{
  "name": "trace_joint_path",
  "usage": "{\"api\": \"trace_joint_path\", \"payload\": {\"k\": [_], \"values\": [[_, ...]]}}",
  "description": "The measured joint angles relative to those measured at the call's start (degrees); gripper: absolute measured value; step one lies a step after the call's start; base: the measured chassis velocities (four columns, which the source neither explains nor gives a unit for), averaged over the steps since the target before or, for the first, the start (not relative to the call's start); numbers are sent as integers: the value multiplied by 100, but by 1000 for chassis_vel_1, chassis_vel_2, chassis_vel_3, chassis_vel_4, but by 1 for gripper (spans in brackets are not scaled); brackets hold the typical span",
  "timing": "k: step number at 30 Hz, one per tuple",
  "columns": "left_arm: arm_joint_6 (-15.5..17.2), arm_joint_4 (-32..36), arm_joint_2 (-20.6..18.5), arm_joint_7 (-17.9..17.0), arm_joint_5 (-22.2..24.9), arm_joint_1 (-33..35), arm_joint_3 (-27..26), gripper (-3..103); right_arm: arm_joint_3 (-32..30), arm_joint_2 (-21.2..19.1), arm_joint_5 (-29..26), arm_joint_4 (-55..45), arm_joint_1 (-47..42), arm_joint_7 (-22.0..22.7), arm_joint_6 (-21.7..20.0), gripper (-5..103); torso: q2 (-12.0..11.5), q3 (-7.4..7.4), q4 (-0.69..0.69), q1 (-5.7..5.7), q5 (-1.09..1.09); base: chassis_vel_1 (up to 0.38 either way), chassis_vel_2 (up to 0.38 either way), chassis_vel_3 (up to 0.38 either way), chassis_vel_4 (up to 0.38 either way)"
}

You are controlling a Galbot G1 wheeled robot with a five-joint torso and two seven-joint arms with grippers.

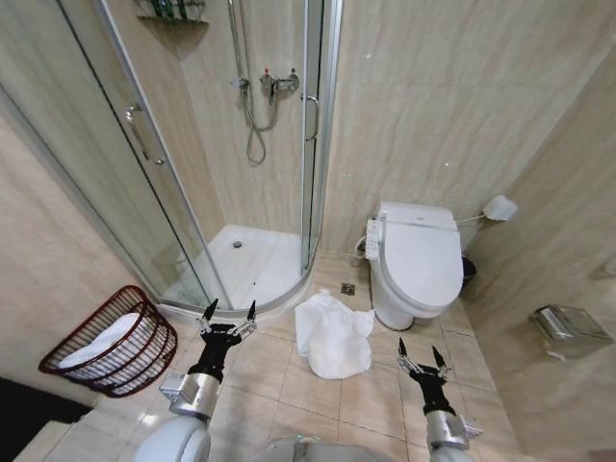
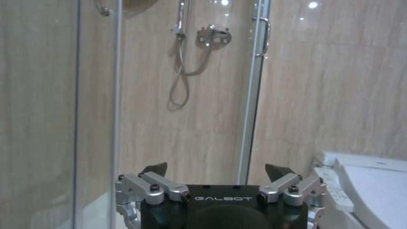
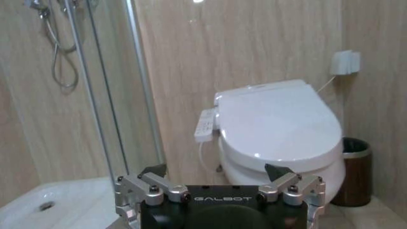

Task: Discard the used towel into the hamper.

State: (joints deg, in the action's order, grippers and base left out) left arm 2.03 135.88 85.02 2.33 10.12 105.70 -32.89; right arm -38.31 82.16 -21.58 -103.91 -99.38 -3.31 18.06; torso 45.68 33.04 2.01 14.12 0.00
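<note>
Two grippers hang low over the tiled bathroom floor point(image 1: 318, 395), both spread wide and holding nothing. Ahead of the left gripper point(image 1: 229, 313) stands the glass shower enclosure point(image 1: 241, 144), its white tray just beyond the fingertips. The toilet point(image 1: 416, 260), lid down, stands ahead of the right gripper point(image 1: 421, 354) and slightly to its left. Well off to the left gripper's left, against the wall, sits the hamper point(image 1: 111, 342), tilted, with something white lying inside. Between the two grippers, a little ahead of both, the used towel point(image 1: 333, 337) lies crumpled on the tiles, near the foot of the toilet, touching neither gripper.
</note>
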Motion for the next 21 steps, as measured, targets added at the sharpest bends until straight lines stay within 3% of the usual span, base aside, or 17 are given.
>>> {"api": "trace_joint_path", "payload": {"k": [21], "values": [[0,0,0,0,0,0,0,100,37,36,-98,241,165,95,13,100,-463,-254,0,-207,0,0,0,0,0]]}}
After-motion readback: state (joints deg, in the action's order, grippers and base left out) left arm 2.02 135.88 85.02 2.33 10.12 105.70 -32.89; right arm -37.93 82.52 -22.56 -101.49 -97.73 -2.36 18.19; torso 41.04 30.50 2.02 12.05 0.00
